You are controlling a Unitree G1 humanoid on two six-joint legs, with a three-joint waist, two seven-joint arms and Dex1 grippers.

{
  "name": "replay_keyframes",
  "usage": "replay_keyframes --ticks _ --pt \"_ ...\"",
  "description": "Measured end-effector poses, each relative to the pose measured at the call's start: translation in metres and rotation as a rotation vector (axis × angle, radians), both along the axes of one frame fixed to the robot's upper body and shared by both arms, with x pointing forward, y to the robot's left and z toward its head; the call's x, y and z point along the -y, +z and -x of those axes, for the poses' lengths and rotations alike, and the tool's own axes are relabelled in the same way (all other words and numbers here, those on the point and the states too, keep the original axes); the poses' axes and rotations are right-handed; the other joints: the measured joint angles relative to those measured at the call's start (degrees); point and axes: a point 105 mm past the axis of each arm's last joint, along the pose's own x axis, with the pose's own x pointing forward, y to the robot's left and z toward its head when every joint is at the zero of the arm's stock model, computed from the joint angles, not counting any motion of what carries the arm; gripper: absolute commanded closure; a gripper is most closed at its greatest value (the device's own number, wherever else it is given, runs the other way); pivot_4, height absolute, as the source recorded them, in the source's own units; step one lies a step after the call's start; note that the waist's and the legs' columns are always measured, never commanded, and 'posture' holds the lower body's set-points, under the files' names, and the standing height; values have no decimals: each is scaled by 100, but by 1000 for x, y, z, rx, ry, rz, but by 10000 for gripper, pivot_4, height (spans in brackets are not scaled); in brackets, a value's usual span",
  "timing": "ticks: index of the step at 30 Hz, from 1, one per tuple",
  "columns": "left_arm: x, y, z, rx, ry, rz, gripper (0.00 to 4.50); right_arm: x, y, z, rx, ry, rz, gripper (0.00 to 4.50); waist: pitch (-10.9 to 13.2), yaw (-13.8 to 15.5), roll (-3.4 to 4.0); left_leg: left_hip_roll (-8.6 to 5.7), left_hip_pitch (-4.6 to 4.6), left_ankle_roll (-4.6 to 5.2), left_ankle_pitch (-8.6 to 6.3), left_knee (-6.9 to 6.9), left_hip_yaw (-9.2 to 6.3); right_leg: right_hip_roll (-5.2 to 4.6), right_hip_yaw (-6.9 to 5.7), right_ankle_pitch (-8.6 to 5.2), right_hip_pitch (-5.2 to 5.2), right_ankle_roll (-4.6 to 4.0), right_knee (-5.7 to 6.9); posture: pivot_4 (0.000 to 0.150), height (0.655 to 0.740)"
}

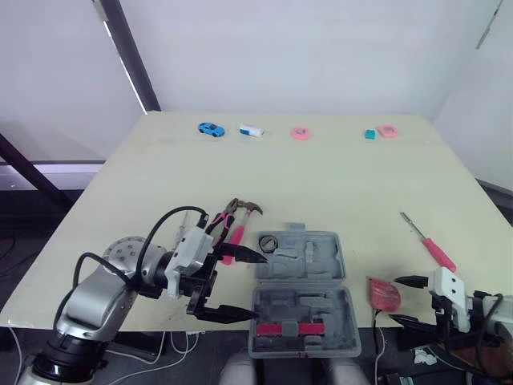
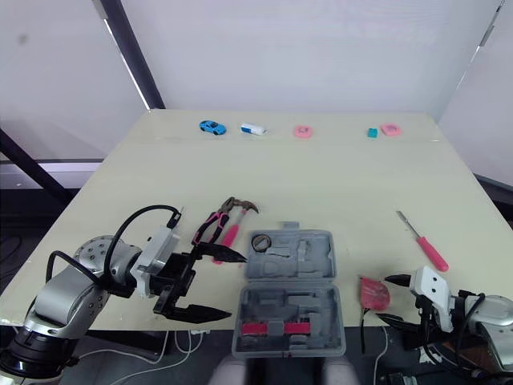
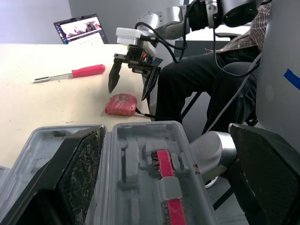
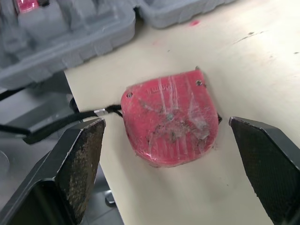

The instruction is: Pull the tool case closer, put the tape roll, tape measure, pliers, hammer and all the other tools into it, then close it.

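Presently the hinged grey moulded-plastic tool case (image 1: 321,261) lies open at the near edge of the cream worktop (image 1: 321,184), the left end effector (image 1: 258,287) spread wide at its left side, while the right end effector (image 1: 396,300), likewise released, brackets the scuffed, rounded red tape measure (image 4: 171,117) just beside it.

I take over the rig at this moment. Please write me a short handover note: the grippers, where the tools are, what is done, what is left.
Left gripper: fingers open, holding nothing, at the left side of the tool case.
Right gripper: fingers open on either side of the tape measure, not shut on it.
Case: open, at the near edge of the table.
Done: tape roll and a red-handled tool lie in the case.
Left: tape measure; pliers and hammer left of the case; screwdriver on the right; then close the case.
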Motion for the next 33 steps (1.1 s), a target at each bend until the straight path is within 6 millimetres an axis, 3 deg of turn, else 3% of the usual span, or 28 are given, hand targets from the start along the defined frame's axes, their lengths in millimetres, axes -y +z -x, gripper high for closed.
replay_keyframes --ticks 7,10,12,20,25,29,33 --pt "0 1 0 1 -7 -7 0 -7 -7 -10 17 34 12 450 0 -14 1 0 2 0 0 2 4 0 3 9 0 -13 5 1500 7395" --pt "-1 1 1 2 -13 -12 0 -7 -9 -9 16 44 20 7922 0 -24 1 0 2 0 0 2 3 0 3 8 0 -13 5 1500 7395" --pt "-1 1 1 2 -13 -12 0 -7 -9 -9 18 46 22 15837 0 -30 1 0 1 0 0 2 3 0 3 9 0 -13 5 1500 7395" --pt "-1 1 1 4 -12 -18 0 -5 -7 -10 17 50 35 15850 1 -37 2 0 2 0 1 3 5 0 5 9 0 -13 7 1500 7395" --pt "-3 -2 -1 -6 19 -10 0 -8 35 -29 64 77 96 15850 3 -80 7 3 7 0 1 5 4 2 11 9 -2 -11 12 1500 7395" --pt "-5 -4 -3 -25 83 28 0 -25 68 -42 57 94 96 15850 3 -58 6 7 4 -1 1 4 0 7 3 12 -2 -18 11 1500 7395" --pt "-11 -2 -9 -14 175 59 0 -46 84 -56 37 150 140 15850 4 -52 7 6 0 -1 0 5 4 6 5 13 -5 -20 7 1500 7395"
